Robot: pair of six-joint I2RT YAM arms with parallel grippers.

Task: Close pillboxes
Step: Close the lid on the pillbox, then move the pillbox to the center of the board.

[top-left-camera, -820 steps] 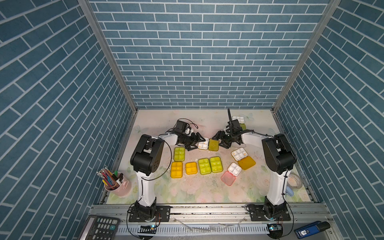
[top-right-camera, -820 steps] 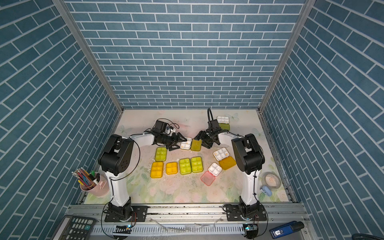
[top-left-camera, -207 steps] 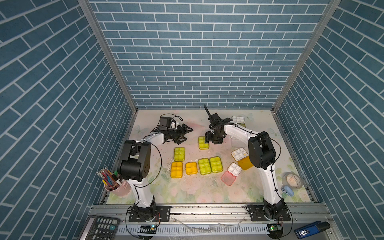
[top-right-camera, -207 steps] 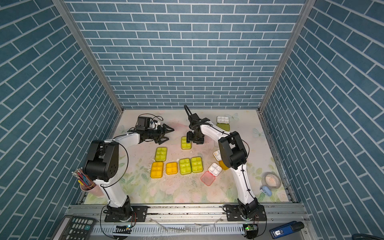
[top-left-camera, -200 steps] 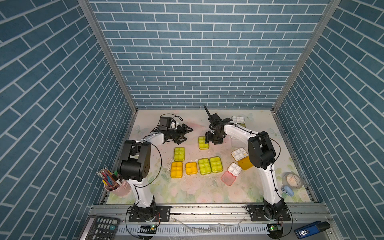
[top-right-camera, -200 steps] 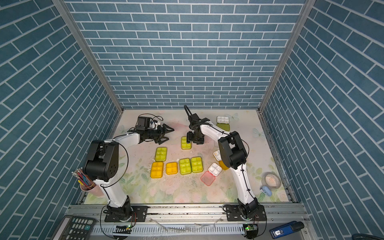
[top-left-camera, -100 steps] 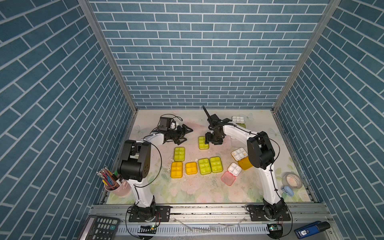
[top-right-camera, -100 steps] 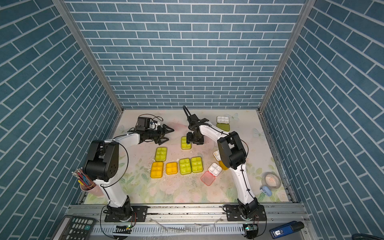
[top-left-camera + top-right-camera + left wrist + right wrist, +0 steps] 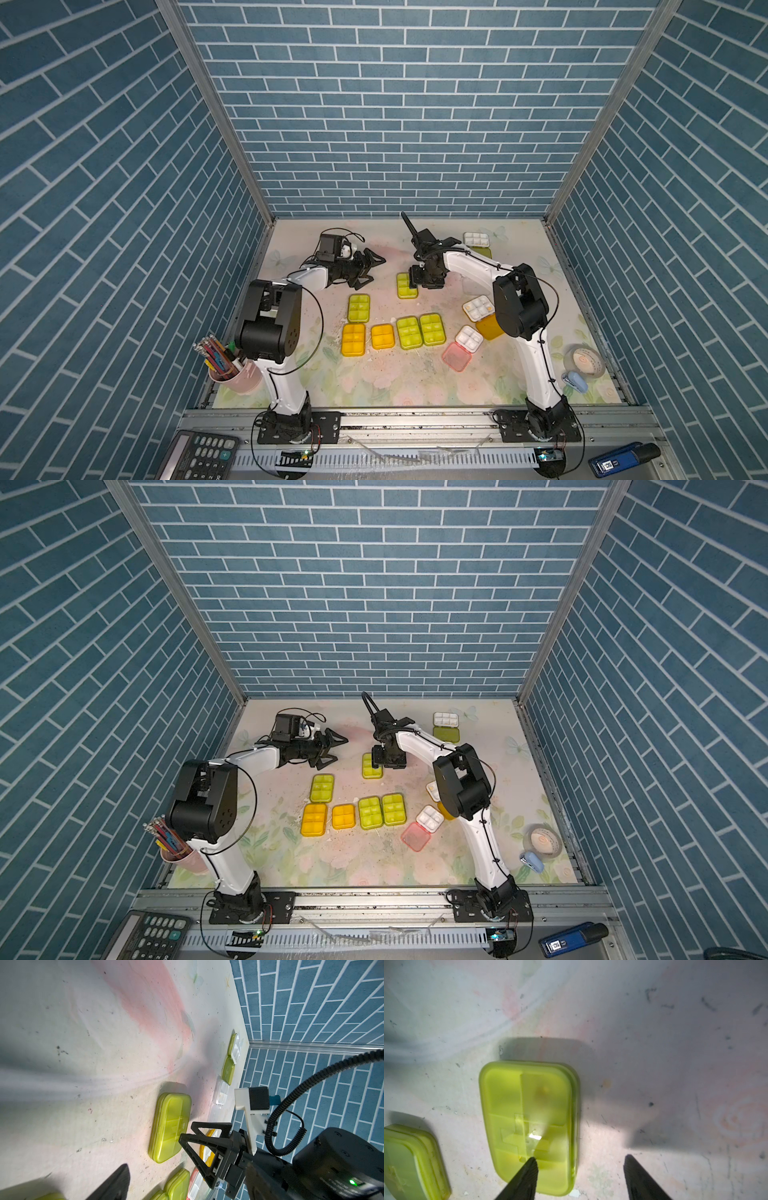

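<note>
1. Right gripper (image 9: 580, 1158) is shown in its wrist view with the jaws partly apart and nothing clamped between them. One fingertip (image 9: 525, 1178) is set over the near end of the lid of the lime pillbox (image 9: 527, 1115), and the other hangs just beside the box, over the bare mat (image 9: 675, 1064).
2. The lid of that box is seen folded flat onto its tray. Whether the catch has been pressed home cannot be told, so the step in hand is judged to be the closing press.
3. Left gripper (image 9: 372, 270) is held open and empty, near the same box but apart from it.
4. Closed lids are shown in both top views on five more boxes, nearer the robot's base: the second lime pillbox (image 9: 358, 308), the pair of orange-yellow pillboxes (image 9: 353, 339) and the pair of lime pillboxes (image 9: 409, 332).
5. Four boxes are seen lying open, all on the right arm's side: the far open pillbox (image 9: 476, 239) by the back wall, the orange-lidded open pillbox (image 9: 478, 308) beside the right arm's elbow, the pink-lidded open pillbox (image 9: 468, 338), and the clear-lidded pillbox (image 9: 221, 1093), best made out in the left wrist view.
6. The task is therefore judged to be a little past halfway, with each open lid yet to be folded over and pressed down.
</note>
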